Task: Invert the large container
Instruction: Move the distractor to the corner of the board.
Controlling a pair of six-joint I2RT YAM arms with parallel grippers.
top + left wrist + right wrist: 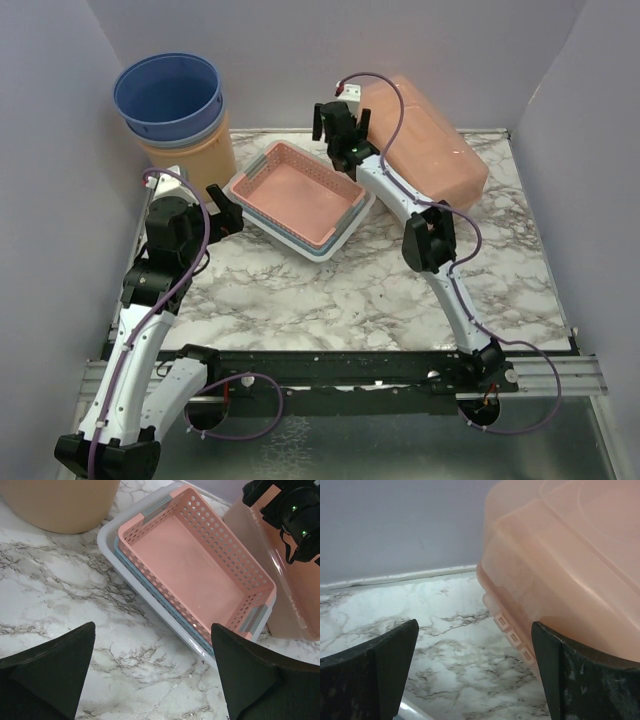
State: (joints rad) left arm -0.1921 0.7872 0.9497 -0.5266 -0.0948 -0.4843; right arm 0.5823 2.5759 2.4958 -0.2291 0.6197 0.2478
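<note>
Big translucent peach-orange rectangular plastic box (pixel 430 140) sits upside down upper right in the top view, long axis running diagonally down-right. Right gripper (pixel 340 120) is just beside its upper-left end, jaws wide open, empty. Left gripper (pixel 228 207), mid-left, is also wide open w/ nothing and much farther off.

I stand at a table (pixel 300 300) topped in white marble pattern with grey veins. Plain pale lilac-grey walls close me in: a back wall (pixel 280 50), a left wall (pixel 50 200) and a right wall (pixel 595 200). A black rail (pixel 330 368) runs along the near edge, with a dull metal sheet (pixel 380 445) below it. The light is soft and even.
</note>
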